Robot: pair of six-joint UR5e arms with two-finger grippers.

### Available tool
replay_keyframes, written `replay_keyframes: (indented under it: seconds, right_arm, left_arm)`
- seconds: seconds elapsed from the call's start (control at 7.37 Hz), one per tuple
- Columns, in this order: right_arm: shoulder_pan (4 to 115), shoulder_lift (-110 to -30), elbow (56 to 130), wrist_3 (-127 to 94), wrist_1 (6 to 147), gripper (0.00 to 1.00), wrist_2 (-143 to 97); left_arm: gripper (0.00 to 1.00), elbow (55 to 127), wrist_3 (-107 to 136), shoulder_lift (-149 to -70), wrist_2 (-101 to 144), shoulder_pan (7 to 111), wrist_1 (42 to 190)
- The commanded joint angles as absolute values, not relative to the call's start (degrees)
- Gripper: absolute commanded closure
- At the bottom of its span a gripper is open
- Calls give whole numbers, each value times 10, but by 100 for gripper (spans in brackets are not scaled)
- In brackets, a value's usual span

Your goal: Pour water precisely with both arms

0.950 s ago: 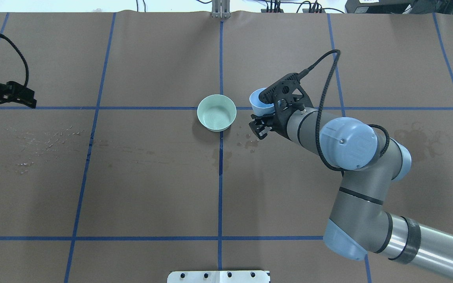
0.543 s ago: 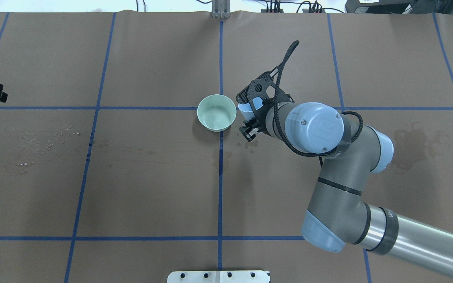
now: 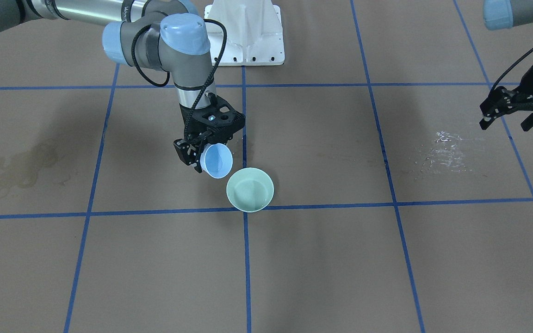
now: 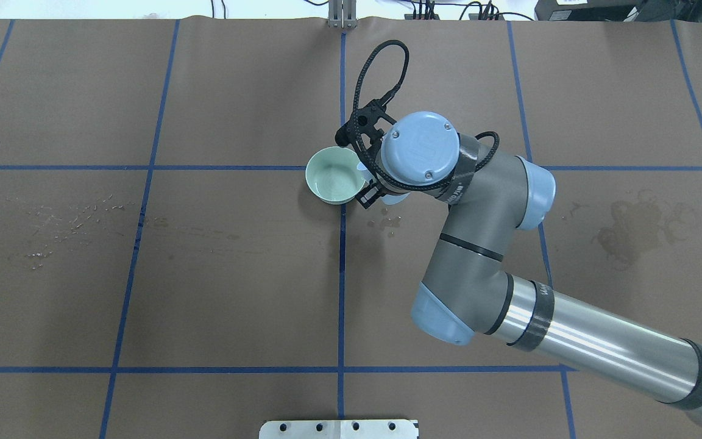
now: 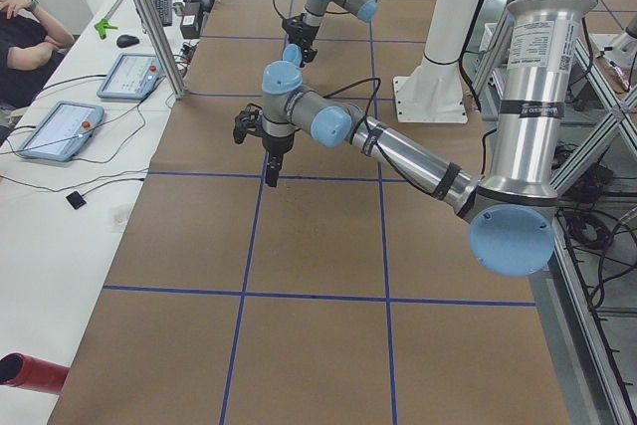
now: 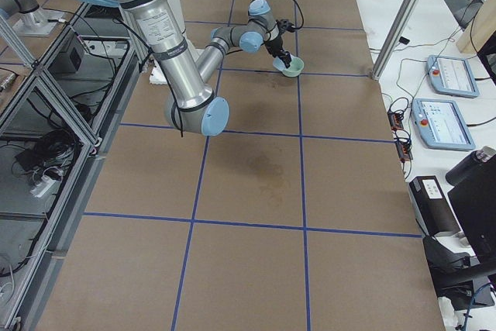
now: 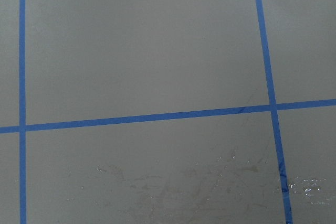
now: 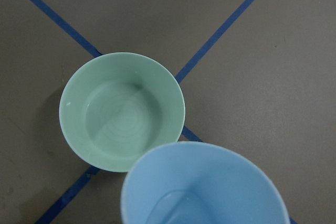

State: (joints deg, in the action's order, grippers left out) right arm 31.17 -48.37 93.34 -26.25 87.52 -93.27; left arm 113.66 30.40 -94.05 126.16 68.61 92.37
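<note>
My right gripper is shut on a light blue cup and holds it tilted, its mouth towards the pale green bowl. In the right wrist view the cup's rim overlaps the near edge of the bowl, and a faint sheen of water lies inside the cup. In the overhead view the wrist hides most of the cup, just right of the bowl. My left gripper is open and empty, far off above the table's left end.
Spilled drops glisten on the brown paper below my left gripper and in the left wrist view. A few drops lie near the bowl. A dark damp stain marks the right side. The white pedestal stands behind.
My right arm has swung left with the blue cup, from beside the bowl to its rim, and the wrist has turned and tipped the cup. My left gripper has drawn back to the left edge.
</note>
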Motion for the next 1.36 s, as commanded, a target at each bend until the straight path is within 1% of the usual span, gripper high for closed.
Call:
replay_keyframes:
  seconds: [0.0,0.14,0.41,0.95,1.22]
  right_arm:
    - [312,-416,879,-231,945,100,-933]
    - [310,-401,858,-222,961,100,-932]
    - [308,-332,793,-193,1035,100,-919]
    - [267,-315,766,-192,1107,100,-844]
    - [257,-276,742,-192,1190,100,-817]
  left_arm:
    - [0,1136,304,-940,1261,686,924]
    - [0,1136,304,-940,1261,686,924]
    - [0,1136,304,-940,1261,686,923]
    - [0,1136,304,-936,1272,687,921]
    - [0,1125,305,-937,1274,686,922]
